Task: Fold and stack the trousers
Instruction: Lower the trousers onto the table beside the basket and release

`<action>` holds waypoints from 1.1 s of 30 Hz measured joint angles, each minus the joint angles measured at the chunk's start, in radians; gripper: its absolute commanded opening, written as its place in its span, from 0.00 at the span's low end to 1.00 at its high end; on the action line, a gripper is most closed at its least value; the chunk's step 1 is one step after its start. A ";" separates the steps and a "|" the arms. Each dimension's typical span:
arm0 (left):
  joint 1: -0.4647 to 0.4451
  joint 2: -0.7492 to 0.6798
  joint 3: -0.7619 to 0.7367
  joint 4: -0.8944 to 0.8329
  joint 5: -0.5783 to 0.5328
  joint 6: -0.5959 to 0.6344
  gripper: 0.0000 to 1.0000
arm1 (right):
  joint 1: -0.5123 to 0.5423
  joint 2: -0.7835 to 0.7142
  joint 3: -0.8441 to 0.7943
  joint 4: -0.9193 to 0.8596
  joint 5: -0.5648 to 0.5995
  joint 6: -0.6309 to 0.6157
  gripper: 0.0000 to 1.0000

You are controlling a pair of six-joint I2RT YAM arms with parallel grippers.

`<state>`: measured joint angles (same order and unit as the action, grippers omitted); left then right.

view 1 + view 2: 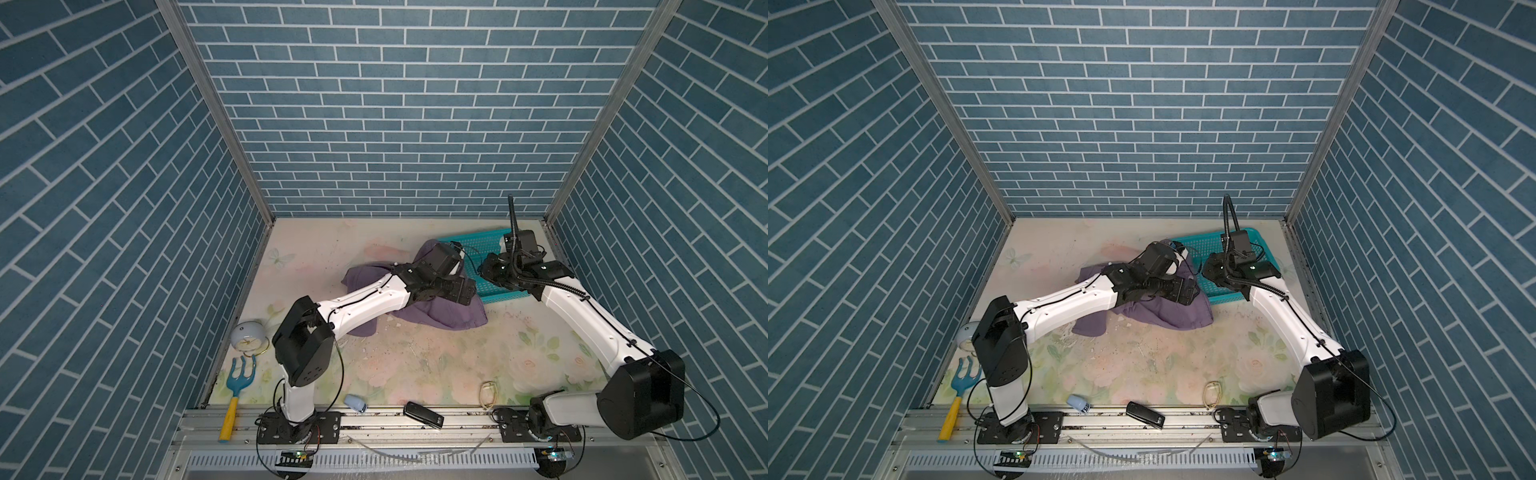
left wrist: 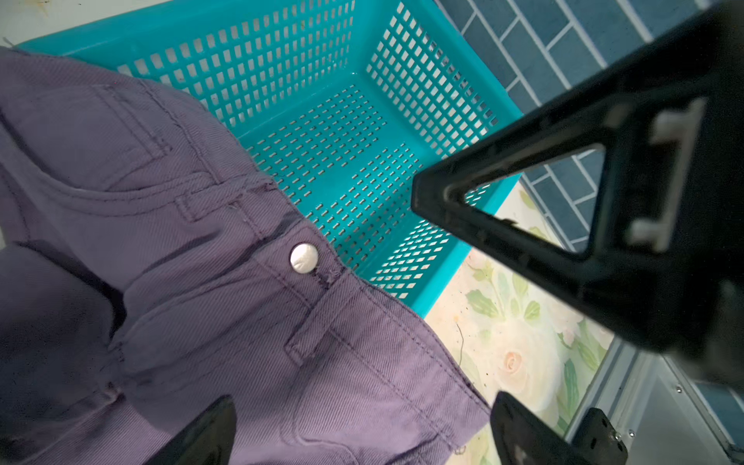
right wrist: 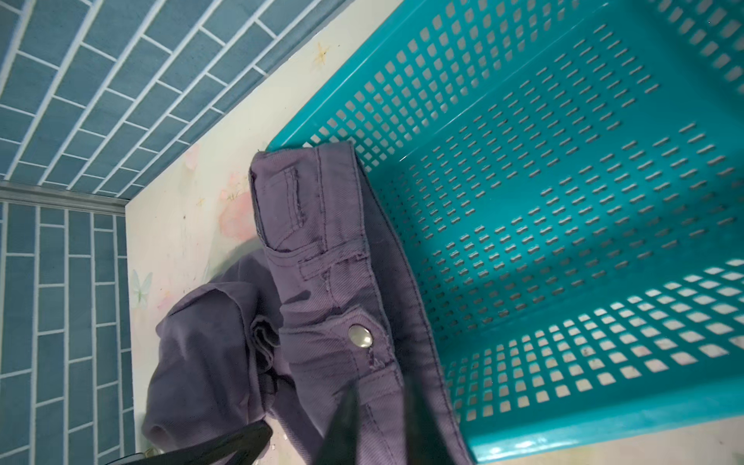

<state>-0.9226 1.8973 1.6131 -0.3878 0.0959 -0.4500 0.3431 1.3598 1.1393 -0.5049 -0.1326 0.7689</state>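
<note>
Front rail: you have a black device (image 1: 423,415) and a small pale blue object (image 1: 355,403) lying on it. A looped band (image 1: 488,394) sits just behind them on the flowered table (image 1: 415,365).

Left edge of the table: a blue fork (image 1: 240,376) with a yellow handle, then a white clock (image 1: 248,338) beyond it.

Trousers (image 1: 453,313): one pair, muted purple, in a fine diagonal twill with darker stitching.
- They lie crumpled on the far middle of the table, partly under your left arm.
- The legs are bunched and folded over one another toward the left, not laid flat.
- The waist end points right, and its band is draped over the rim of the basket (image 1: 469,242).
- The band carries a silver button (image 2: 304,258) with belt loops on either side and a pocket seam below.

Left gripper (image 2: 364,398): the fingers are spread wide over the cloth just below the button, and they hold nothing.

Right gripper (image 3: 310,418): it sits at the waistband, beside the basket rim. The fingers are drawn fairly close and one is blurred, so you cannot tell whether they pinch the cloth.

Basket: teal and perforated, at the far right of the table, with the blue brick wall (image 1: 395,124) behind it.
</note>
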 measured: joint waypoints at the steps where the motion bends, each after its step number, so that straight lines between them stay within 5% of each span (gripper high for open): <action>1: -0.006 0.025 0.035 -0.026 -0.027 0.007 0.98 | 0.000 0.000 0.000 0.006 -0.004 0.003 0.20; 4: -0.016 0.065 0.076 -0.073 -0.085 0.017 0.91 | 0.000 0.004 0.000 0.021 -0.016 0.008 0.39; 9: -0.019 0.068 0.062 -0.133 -0.164 -0.001 0.66 | 0.000 0.080 0.001 0.053 -0.066 0.007 0.67; 14: -0.006 -0.031 -0.060 -0.143 -0.261 -0.041 0.77 | 0.011 0.198 0.002 0.077 -0.114 0.013 0.72; 17: 0.029 -0.163 -0.188 -0.121 -0.292 -0.080 0.80 | 0.019 0.256 0.008 0.090 -0.133 0.014 0.60; 19: 0.072 -0.256 -0.272 -0.094 -0.306 -0.107 0.82 | 0.024 0.287 0.018 0.108 -0.149 0.018 0.24; 22: 0.151 -0.388 -0.389 -0.043 -0.331 -0.146 0.85 | 0.036 0.307 0.039 0.133 -0.150 0.020 0.00; 28: 0.251 -0.575 -0.529 -0.018 -0.392 -0.192 0.88 | 0.089 0.307 0.152 0.142 -0.087 0.031 0.00; 33: 0.334 -0.694 -0.554 -0.039 -0.434 -0.205 0.90 | 0.232 0.360 0.390 0.138 -0.008 0.005 0.00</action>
<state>-0.5888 1.2034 1.0592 -0.4271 -0.3382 -0.6552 0.5755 1.7195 1.5295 -0.3668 -0.1406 0.7734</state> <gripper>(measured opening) 0.894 0.045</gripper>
